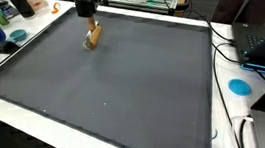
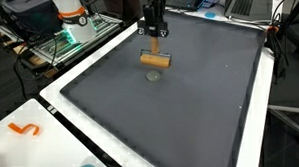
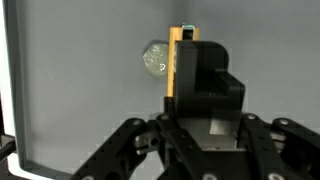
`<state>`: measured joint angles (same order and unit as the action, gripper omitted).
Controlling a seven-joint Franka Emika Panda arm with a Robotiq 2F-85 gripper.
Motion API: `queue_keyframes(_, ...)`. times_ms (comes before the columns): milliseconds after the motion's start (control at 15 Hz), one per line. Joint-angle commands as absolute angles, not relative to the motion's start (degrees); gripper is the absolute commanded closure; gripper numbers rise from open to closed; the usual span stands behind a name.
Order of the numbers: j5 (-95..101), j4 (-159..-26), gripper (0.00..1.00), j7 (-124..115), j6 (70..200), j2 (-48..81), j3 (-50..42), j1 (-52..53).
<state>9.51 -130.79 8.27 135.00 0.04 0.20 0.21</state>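
wooden roller (image 2: 155,60) clamped by its handle between the fingers (image 3: 210,80), hanging over grey mat (image 2: 210,101), perhaps above clear blob (image 2: 153,76)

A dark grey mat (image 1: 104,87) covers nearly all of a white table (image 1: 228,113), whose bare rim shows as a narrow band around the mat in both exterior views. On that rim, by the middle of one side of the mat, lies a round blue disc (image 1: 239,86). An open laptop (image 1: 264,39) with a blue glow stands right beside the same side of the mat. Off one corner of the mat, an orange S-shaped piece (image 2: 25,129) rests on the white surface. Beyond the mat's far edge sits green-lit equipment (image 2: 68,36). Grey floor (image 2: 291,119) shows past the table. The light is even and soft.
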Motion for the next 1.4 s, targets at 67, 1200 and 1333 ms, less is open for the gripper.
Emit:
queue_keyframes(67,13.01,-132.67,0.76,8.18,139.21,0.32,-0.51,-0.39)
queue_keyframes(1200,15.62,-130.59,0.76,7.6,138.93,4.93,-0.91,-0.35)
queue_keyframes(1333,15.81,-130.18,0.76,7.74,138.73,5.37,-0.93,-0.35)
